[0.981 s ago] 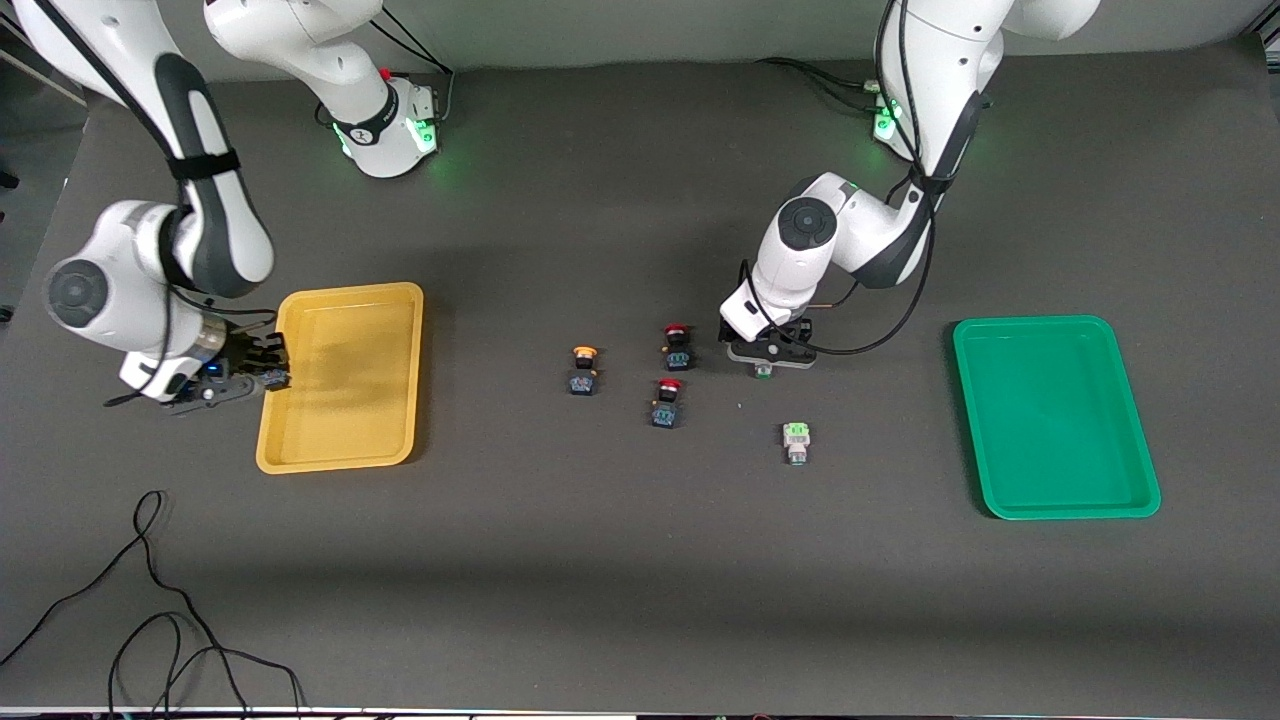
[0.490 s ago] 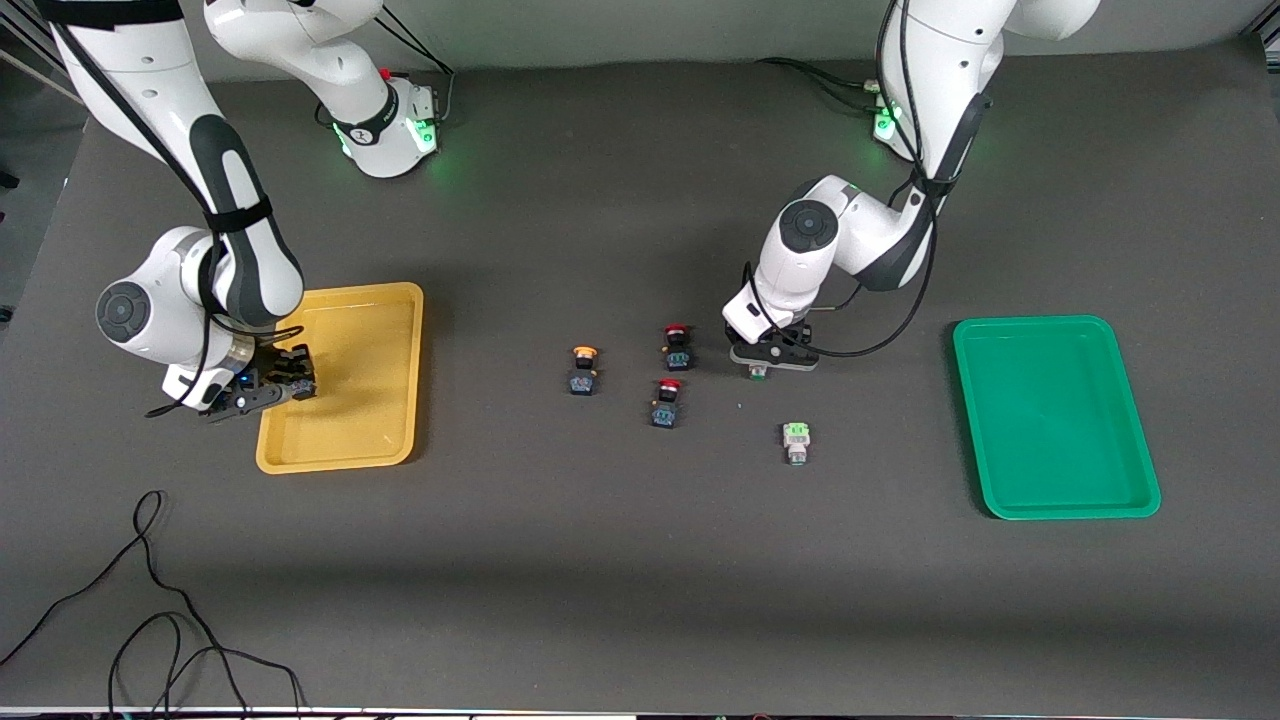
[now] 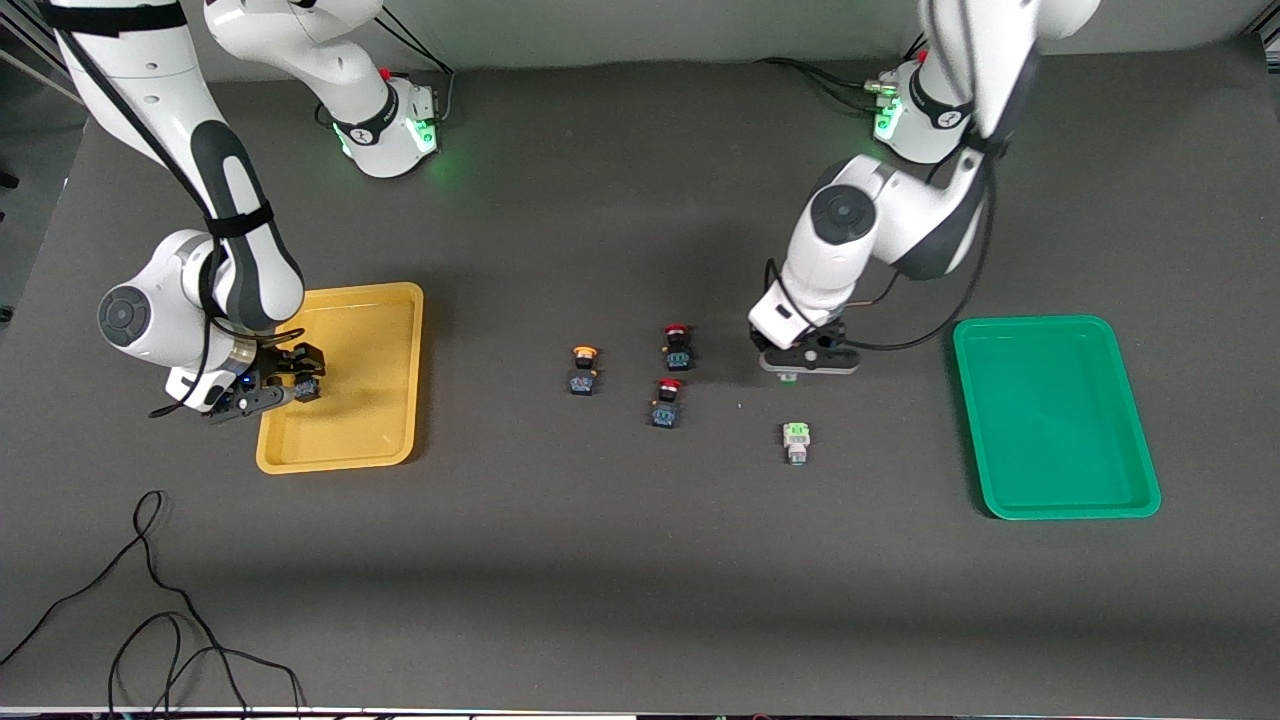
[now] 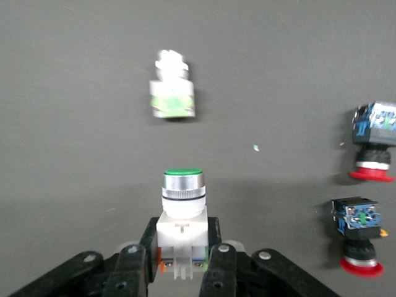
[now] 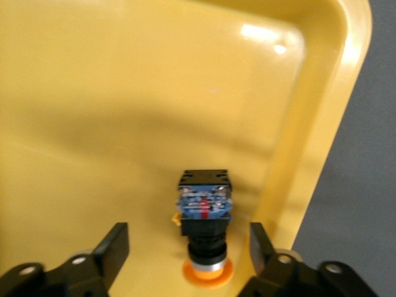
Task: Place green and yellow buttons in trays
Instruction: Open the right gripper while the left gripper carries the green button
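My left gripper [image 3: 800, 368] is shut on a green-capped white button [image 4: 183, 192] and holds it above the table, between the red buttons and the green tray [image 3: 1055, 330]. A second green button [image 3: 796, 441] lies on the table nearer the camera; it also shows in the left wrist view [image 4: 172, 93]. My right gripper [image 3: 298, 378] is open, low over the yellow tray [image 3: 350, 310]. A yellow-capped button [image 5: 204, 210] lies in that tray between the spread fingers [image 5: 114, 247], touching neither. Another yellow button [image 3: 583, 370] stands mid-table.
Two red-capped buttons [image 3: 677, 347] [image 3: 667, 402] stand between the yellow button and my left gripper. They show in the left wrist view too [image 4: 373, 148] [image 4: 356, 232]. Black cables [image 3: 150, 620] lie at the front corner by the right arm's end.
My left gripper has risen and moved toward the green tray with the green button. My right gripper has come down over the yellow tray, and the yellow button now lies between its open fingers.
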Action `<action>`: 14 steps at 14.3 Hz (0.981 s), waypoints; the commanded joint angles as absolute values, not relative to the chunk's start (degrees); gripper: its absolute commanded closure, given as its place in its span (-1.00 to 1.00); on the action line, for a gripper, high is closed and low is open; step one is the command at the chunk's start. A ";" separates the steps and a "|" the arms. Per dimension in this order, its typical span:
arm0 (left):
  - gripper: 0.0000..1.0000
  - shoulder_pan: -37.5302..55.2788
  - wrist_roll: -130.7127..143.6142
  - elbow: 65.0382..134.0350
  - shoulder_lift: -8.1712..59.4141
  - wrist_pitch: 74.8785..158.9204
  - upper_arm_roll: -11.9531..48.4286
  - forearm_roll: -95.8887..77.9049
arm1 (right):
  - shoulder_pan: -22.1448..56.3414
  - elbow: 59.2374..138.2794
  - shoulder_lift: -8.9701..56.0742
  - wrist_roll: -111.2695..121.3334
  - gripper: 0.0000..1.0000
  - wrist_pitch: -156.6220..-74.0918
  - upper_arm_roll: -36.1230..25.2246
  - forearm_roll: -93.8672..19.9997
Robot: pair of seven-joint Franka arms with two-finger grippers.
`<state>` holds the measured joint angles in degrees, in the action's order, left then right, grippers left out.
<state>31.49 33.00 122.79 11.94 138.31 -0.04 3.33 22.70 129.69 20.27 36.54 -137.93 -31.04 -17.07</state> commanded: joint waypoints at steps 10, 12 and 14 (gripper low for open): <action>1.00 0.56 -5.49 121.46 1.57 120.66 -0.09 4.13 | 35.48 103.47 15.29 -0.29 -1.00 -101.16 -30.85 -18.19; 1.00 -4.72 -11.58 121.73 4.99 125.48 0.09 4.04 | 41.19 98.81 18.00 -11.55 -1.00 -100.99 -30.67 -18.54; 1.00 -6.24 -12.83 123.74 9.03 132.76 0.09 4.04 | 45.86 93.72 21.86 -20.70 -1.00 -101.07 -30.59 -21.42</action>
